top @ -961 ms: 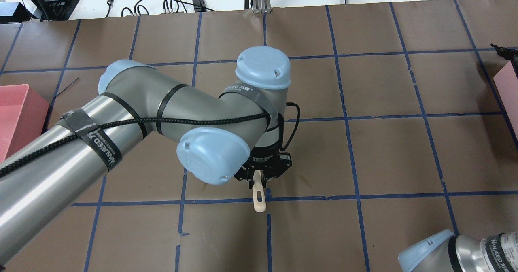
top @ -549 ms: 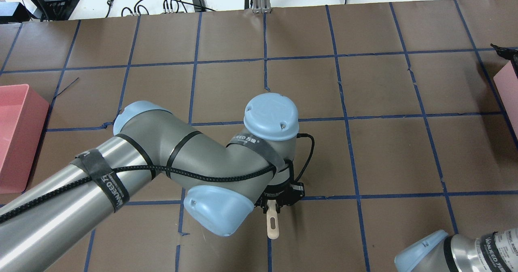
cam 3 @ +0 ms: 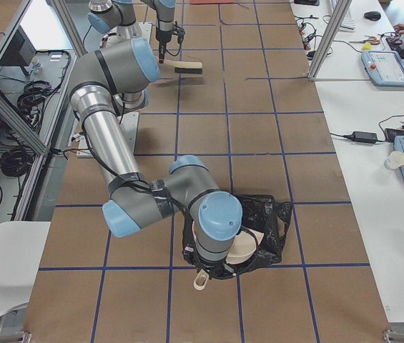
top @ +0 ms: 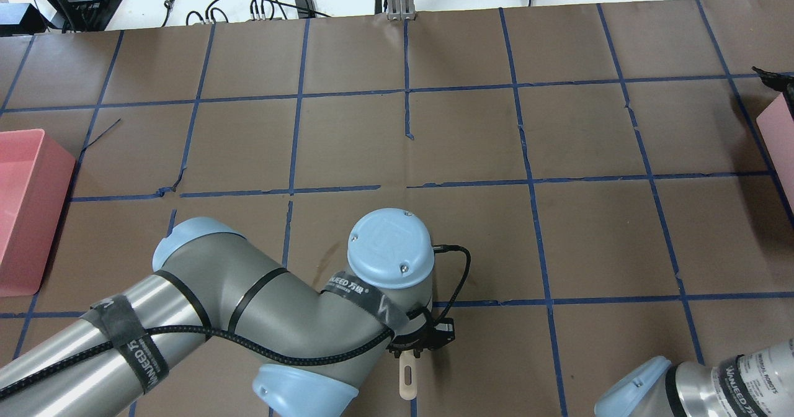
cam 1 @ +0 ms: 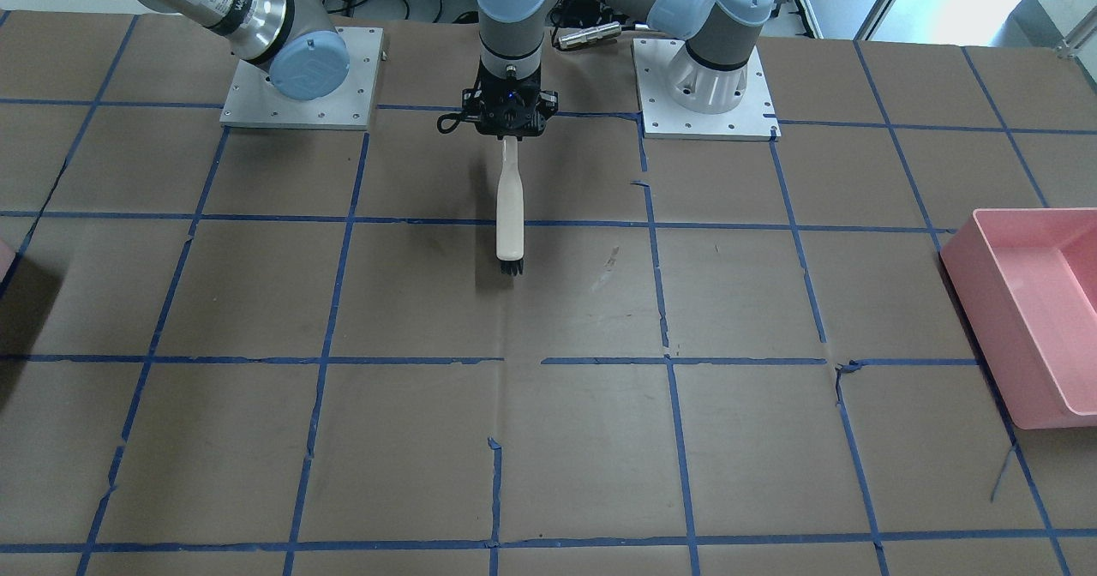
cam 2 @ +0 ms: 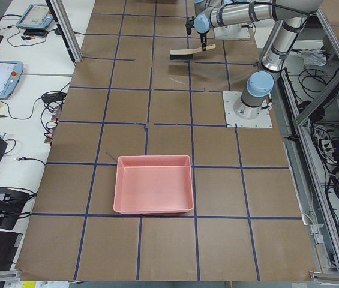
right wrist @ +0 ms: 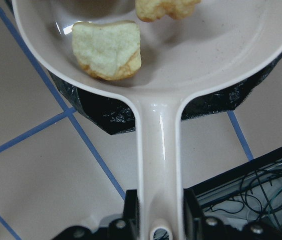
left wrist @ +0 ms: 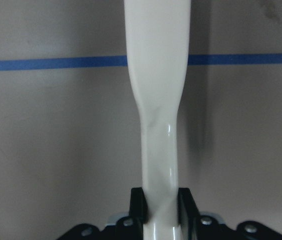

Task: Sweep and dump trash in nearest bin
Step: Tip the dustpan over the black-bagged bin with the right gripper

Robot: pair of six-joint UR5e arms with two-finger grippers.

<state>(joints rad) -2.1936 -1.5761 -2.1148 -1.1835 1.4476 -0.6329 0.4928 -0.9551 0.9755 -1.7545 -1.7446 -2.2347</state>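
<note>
My left gripper (cam 1: 510, 123) is shut on the handle of a cream brush (cam 1: 509, 207) with black bristles (cam 1: 511, 266). It holds the brush low over the table near the robot's base. The brush handle (left wrist: 158, 100) also shows in the left wrist view between the two black fingers (left wrist: 137, 202). My right gripper (right wrist: 158, 205) is shut on the handle of a cream dustpan (right wrist: 220, 50). The pan carries two golden-brown trash pieces (right wrist: 108, 50) (right wrist: 163, 7); a third does not show. The pan sits over a black bag (cam 3: 262, 225) lining the bin, whose pink corner (top: 780, 134) shows at the overhead view's right edge.
A large pink tub (cam 1: 1028, 302) stands at the table's end on my left side; it also shows in the overhead view (top: 25, 206). Two arm base plates (cam 1: 296, 87) (cam 1: 707, 87) are bolted at the robot's edge. Cables and devices (top: 267, 7) lie beyond the far edge.
My left arm has drawn back toward the robot's base, carrying the brush with it across about half a grid square. The right arm has shifted only slightly.
</note>
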